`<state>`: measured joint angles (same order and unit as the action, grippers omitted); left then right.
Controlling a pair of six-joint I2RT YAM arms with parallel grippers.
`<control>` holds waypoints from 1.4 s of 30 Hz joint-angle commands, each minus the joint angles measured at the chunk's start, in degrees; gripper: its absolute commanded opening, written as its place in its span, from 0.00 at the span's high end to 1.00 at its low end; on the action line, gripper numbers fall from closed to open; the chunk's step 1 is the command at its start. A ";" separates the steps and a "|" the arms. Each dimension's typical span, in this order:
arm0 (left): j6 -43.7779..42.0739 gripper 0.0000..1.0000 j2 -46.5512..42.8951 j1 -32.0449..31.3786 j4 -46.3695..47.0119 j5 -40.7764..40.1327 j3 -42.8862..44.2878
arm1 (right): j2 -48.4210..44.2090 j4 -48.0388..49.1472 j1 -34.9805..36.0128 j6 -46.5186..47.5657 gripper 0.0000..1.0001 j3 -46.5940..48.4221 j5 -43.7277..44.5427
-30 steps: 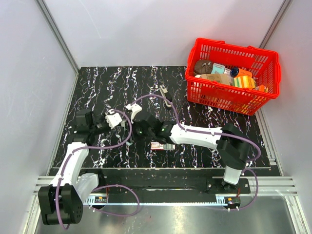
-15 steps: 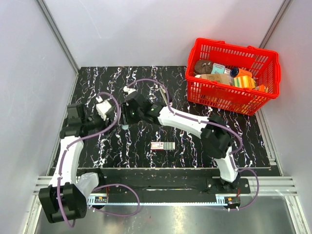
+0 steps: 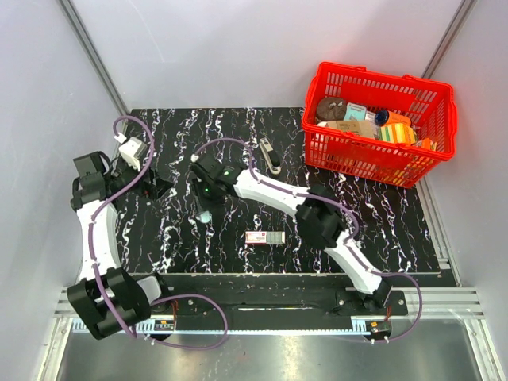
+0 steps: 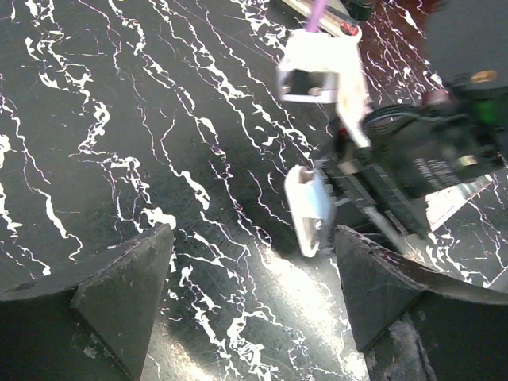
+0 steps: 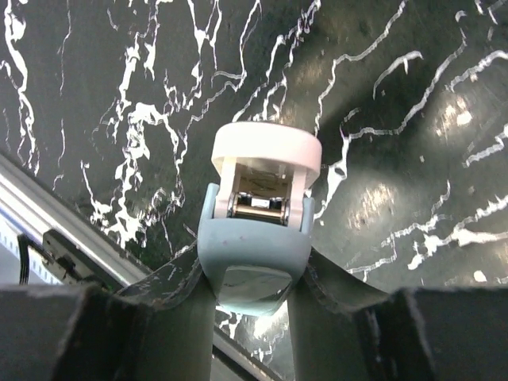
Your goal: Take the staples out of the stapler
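The stapler, pale blue and white with grey metal inside, is clamped between my right gripper's fingers and hangs just above the table. In the top view the stapler sits at the tip of the right gripper, left of the table's centre. My left gripper is open with only bare table between its fingers; the stapler hangs a little beyond its right finger, apart from it. In the top view the left gripper is to the left of the stapler. A short silver and red strip lies near the front; whether it is the staples I cannot tell.
A slim dark-and-silver tool lies at the back middle of the black marbled table. A red basket with several packets stands at the back right. Grey walls close in both sides.
My left gripper has opened, let go of the stapler and drawn back to the left. The right arm has swung left and away from the strip, carrying the stapler.
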<state>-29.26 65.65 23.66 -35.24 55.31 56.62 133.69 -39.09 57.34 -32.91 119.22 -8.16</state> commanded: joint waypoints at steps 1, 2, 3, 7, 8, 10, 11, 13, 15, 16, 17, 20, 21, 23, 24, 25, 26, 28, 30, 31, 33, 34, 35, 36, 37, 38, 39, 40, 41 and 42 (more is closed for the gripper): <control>4.29 0.13 -3.77 0.16 5.27 0.95 -2.12 | 8.31 -8.87 -0.48 0.12 1.00 13.20 -1.50; 4.38 0.13 -3.77 0.16 5.19 0.59 -2.22 | 10.87 -10.90 -0.65 0.04 1.00 17.50 -1.68; 4.56 0.13 -3.69 0.07 5.27 0.33 -2.39 | 13.85 -13.09 -0.91 -0.05 1.00 21.89 -1.59; 4.56 0.13 -4.12 0.16 5.27 -0.11 -3.09 | 22.13 -16.19 -1.88 -1.63 0.95 33.08 -3.08; 4.56 0.13 -4.30 0.16 5.27 -0.11 -3.27 | 23.27 -15.93 -2.14 -2.16 0.93 34.05 -3.43; 4.38 0.13 -4.65 0.25 5.27 -0.03 -3.62 | 24.25 -14.70 -2.67 -3.13 0.87 33.98 -4.14; 4.30 0.13 -4.83 0.16 5.27 -0.11 -3.97 | 24.16 -13.74 -2.76 -3.39 0.83 33.28 -4.49; 3.86 0.13 -5.00 0.07 5.27 -0.20 -4.06 | 23.38 -12.07 -2.94 -3.66 0.72 31.44 -5.63; 3.86 0.12 -4.92 0.16 5.36 -0.29 -4.41 | 21.54 -9.26 -2.94 -3.74 0.51 28.72 -6.86; 3.86 0.12 -4.83 0.16 5.45 -0.29 -4.50 | 20.66 -8.20 -2.94 -3.74 0.44 27.66 -7.13; 3.94 0.12 -4.65 0.16 5.54 -0.38 -4.50 | 20.04 -7.76 -2.94 -3.66 0.38 27.56 -7.39; 4.21 0.12 -4.12 0.07 5.63 -0.38 -4.41 | 19.33 -7.75 -3.03 -3.31 0.22 29.48 -7.66; 4.03 0.12 -3.95 0.07 5.63 -0.46 -4.50 | 19.24 -8.19 -3.11 -3.22 0.20 30.10 -7.66; 3.77 0.12 -3.95 -0.02 5.63 -0.82 -4.68 | 18.54 -8.72 -3.38 -3.04 0.17 30.55 -7.48; 3.68 0.12 -4.04 -0.02 5.63 -0.99 -4.85 | 17.93 -9.07 -3.38 -2.69 0.17 30.29 -7.05; 3.42 0.12 -4.04 -0.02 5.54 -0.99 -4.94 | 17.31 -9.42 -3.55 -2.34 0.16 29.94 -6.78; 3.24 0.12 -4.12 -0.02 5.62 -1.17 -5.11 | 16.53 -9.69 -3.64 -2.08 0.16 29.32 -6.60; 3.15 0.11 -4.12 -0.11 5.71 -1.52 -5.29 | 15.03 -10.21 -3.82 -1.55 0.16 28.18 -5.99; 2.98 0.11 -4.04 -0.19 5.80 -1.78 -5.38 | 14.06 -11.44 -3.82 -0.76 0.17 28.00 -4.59; 2.98 0.11 -3.95 -0.19 5.89 -1.78 -5.47 | 13.80 -12.66 -3.82 -0.23 0.17 28.00 -3.80; 2.89 0.11 -4.12 -0.28 5.89 -1.87 -5.55 | 13.35 -13.64 -3.82 0.38 0.18 27.82 -2.65; 2.89 0.11 -4.12 -0.19 5.98 -1.96 -5.47 | 13.18 -13.64 -3.82 0.56 0.19 27.47 -2.82; 2.98 0.11 -4.12 -0.19 6.15 -2.05 -5.47 | 13.18 -13.64 -3.82 0.39 0.19 27.21 -3.26; 3.06 0.11 -4.38 -0.11 6.24 -2.05 -5.47 | 13.35 -13.56 -3.73 0.39 0.20 27.21 -3.61; 3.06 0.11 -4.39 -0.19 6.24 -2.13 -5.47 | 13.44 -13.29 -3.73 0.21 0.21 27.21 -3.79; 3.06 0.11 -4.47 -0.19 6.33 -2.22 -5.38 | 13.44 -12.60 -3.47 -0.05 0.21 27.12 -4.05; 3.06 0.11 -4.65 -0.19 6.33 -2.40 -5.55 | 13.61 -12.15 -3.29 -0.23 0.21 27.29 -4.49; 2.98 0.11 -4.74 -0.19 6.42 -2.49 -5.56 | 13.88 -11.63 -3.20 -0.49 0.21 27.47 -5.28; 2.80 0.11 -4.91 -0.19 6.42 -2.49 -5.64 | 14.23 -11.27 -3.11 -0.84 0.21 27.82 -5.89; 2.63 0.11 -5.09 -0.19 6.42 -2.75 -5.73 | 14.58 -11.27 -3.03 -1.02 0.21 28.43 -6.33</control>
<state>-25.63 62.00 23.53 -31.42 53.25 50.98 151.37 -51.70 54.00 -33.89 146.52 -13.10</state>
